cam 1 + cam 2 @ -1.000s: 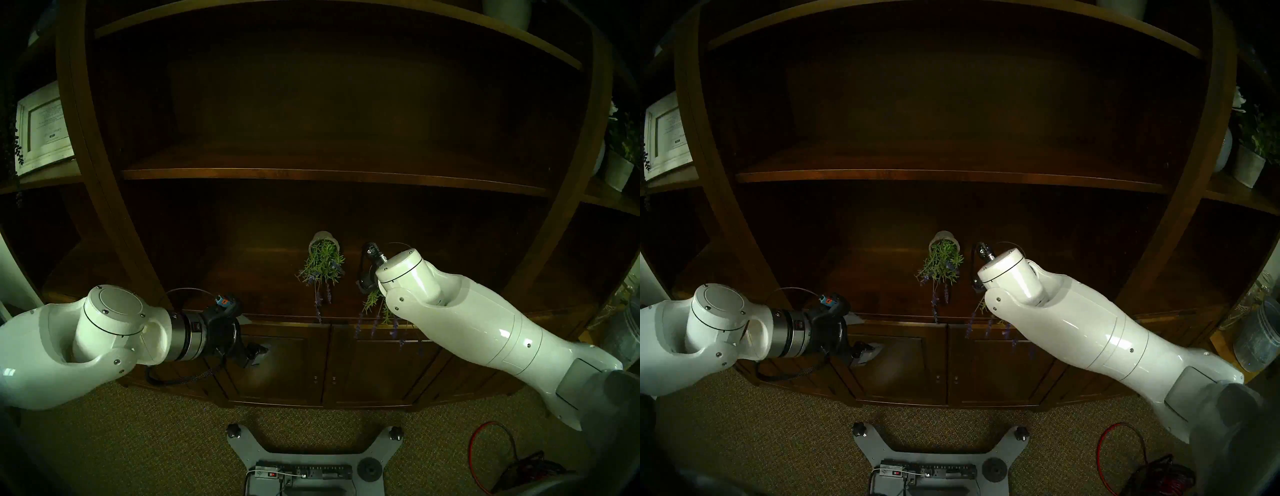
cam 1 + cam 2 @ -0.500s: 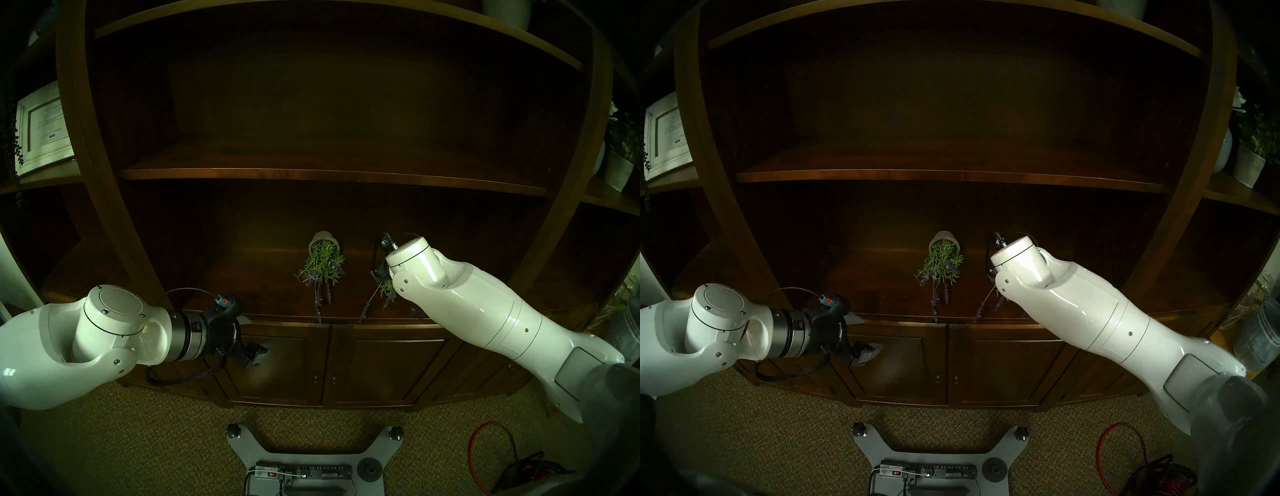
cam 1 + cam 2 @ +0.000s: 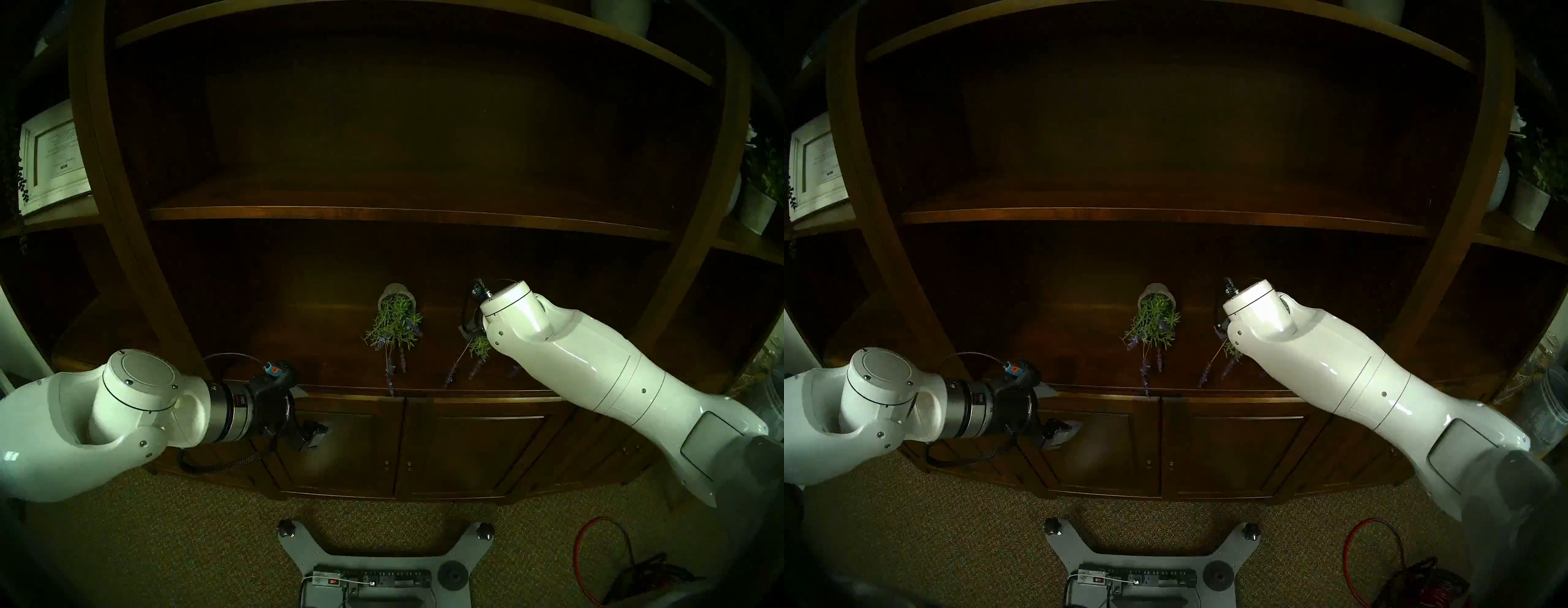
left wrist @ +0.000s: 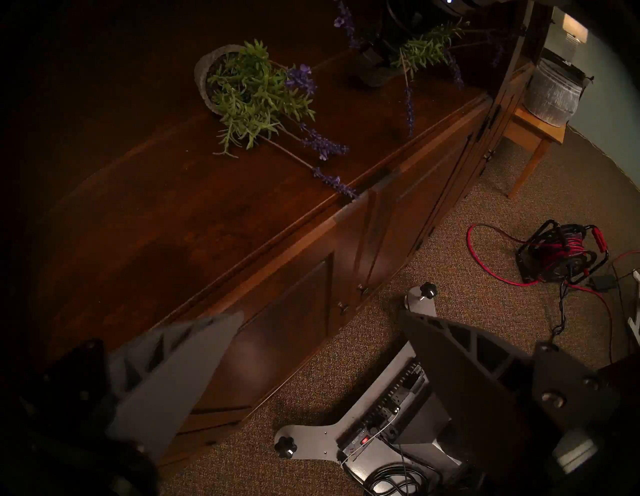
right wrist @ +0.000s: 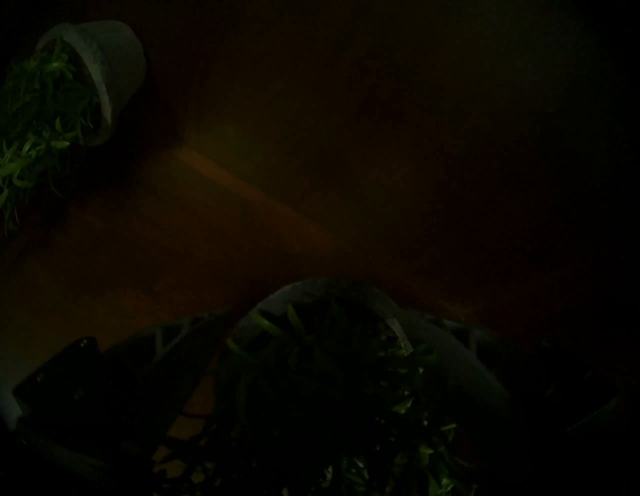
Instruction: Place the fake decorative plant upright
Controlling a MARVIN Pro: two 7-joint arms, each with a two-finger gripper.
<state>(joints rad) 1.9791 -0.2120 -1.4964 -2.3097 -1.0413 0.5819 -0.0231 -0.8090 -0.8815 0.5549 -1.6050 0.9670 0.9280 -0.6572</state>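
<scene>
Slippage worries me: the right gripper (image 5: 329,322) clasps its tilted potted plant (image 3: 480,346) amid loose foliage, just beside the toppled plant (image 3: 396,322).

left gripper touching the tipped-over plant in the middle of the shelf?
Apart. Left wrist view: open left gripper sits at the cabinet edge, bare wood between it and the tipped plant.

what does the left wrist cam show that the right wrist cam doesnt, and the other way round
Only the left wrist view: the carpet, the red cable reel, the cabinet doors and the purple flowers.
Only the right wrist view, which is very dark: the outer side of the tipped plant pot, and the second plant with its pot rim between the fingers of the right gripper.
Both: the tipped plant lying on its side on the wooden shelf, with the second plant beside it.
</scene>
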